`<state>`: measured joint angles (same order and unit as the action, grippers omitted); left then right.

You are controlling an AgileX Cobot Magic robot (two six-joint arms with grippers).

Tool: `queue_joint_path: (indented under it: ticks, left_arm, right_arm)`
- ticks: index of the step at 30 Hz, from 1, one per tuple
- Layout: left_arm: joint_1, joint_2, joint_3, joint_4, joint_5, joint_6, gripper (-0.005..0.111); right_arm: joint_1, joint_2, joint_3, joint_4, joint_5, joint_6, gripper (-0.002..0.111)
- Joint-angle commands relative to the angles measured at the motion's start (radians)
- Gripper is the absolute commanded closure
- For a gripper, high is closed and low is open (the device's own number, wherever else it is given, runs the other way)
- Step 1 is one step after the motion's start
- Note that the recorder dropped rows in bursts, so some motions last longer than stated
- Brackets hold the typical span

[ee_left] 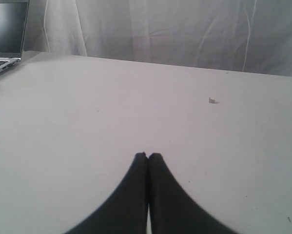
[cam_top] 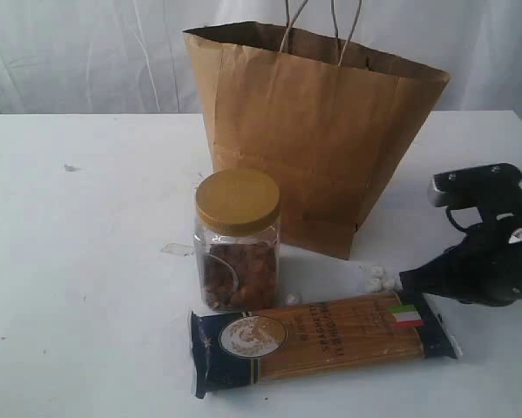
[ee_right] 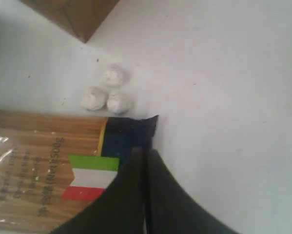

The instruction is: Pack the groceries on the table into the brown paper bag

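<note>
spaghetti pack (cam_top: 322, 344) flat on table (cam_top: 86, 261), just beside jar (cam_top: 237, 252), near brown paper bag (cam_top: 313, 131) | judged light, brittle, slick film; mid-length hold advised | right gripper (ee_right: 145, 152) closed, empty, at flag end | left gripper (ee_left: 148, 156) closed, empty

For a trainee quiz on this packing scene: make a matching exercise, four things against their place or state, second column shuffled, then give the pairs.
1 gold-lidded jar
2 spaghetti pack
3 brown paper bag
4 right claw

A stands open behind the jar
B shut, at the pack's flag end
C lies flat in front of the jar
D upright, lid on, in front of the bag

Pairs: 1-D, 2-C, 3-A, 4-B
</note>
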<state>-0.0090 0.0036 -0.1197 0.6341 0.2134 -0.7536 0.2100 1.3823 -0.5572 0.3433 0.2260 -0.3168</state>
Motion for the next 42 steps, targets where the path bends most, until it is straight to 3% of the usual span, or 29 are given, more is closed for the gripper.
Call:
queue_joint_path:
  ticks: [1,18,21,25,27,30,35,42]
  left_arm:
    - [-0.005,-0.004,0.004,0.006,-0.004,-0.007,0.107]
    - [-0.003,-0.004,0.004,0.006,-0.004,-0.007,0.107]
    - [-0.003,-0.004,0.004,0.006,-0.004,-0.007,0.107]
    - [-0.003,-0.004,0.004,0.006,-0.004,-0.007,0.107]
    - [-0.003,-0.004,0.004,0.006,-0.004,-0.007,0.107]
    - [-0.003,-0.004,0.004,0.008,-0.002,-0.006,0.107]
    - [-0.003,-0.004,0.004,0.006,-0.018,-0.008,0.107]
    - [-0.003,-0.004,0.004,-0.021,-0.169,-0.017,0.107]
  right_arm:
    - [-0.001,-0.084,0.127,0.074,-0.22,0.015,0.108]
    - [-0.001,-0.101,0.153,0.082,-0.218,0.062,0.108]
    - [-0.001,-0.118,0.213,0.082,-0.348,0.053,0.108]
    - [-0.001,-0.218,0.39,0.08,-0.644,0.198,0.108]
    - [-0.001,-0.293,0.476,0.036,-0.764,0.297,0.108]
    - [-0.001,-0.409,0.557,-0.182,-0.864,0.401,0.108]
    - [-0.001,-0.614,0.557,-0.606,-0.708,0.551,0.108]
    - [-0.001,-0.851,0.557,-0.545,-0.834,0.581,0.108]
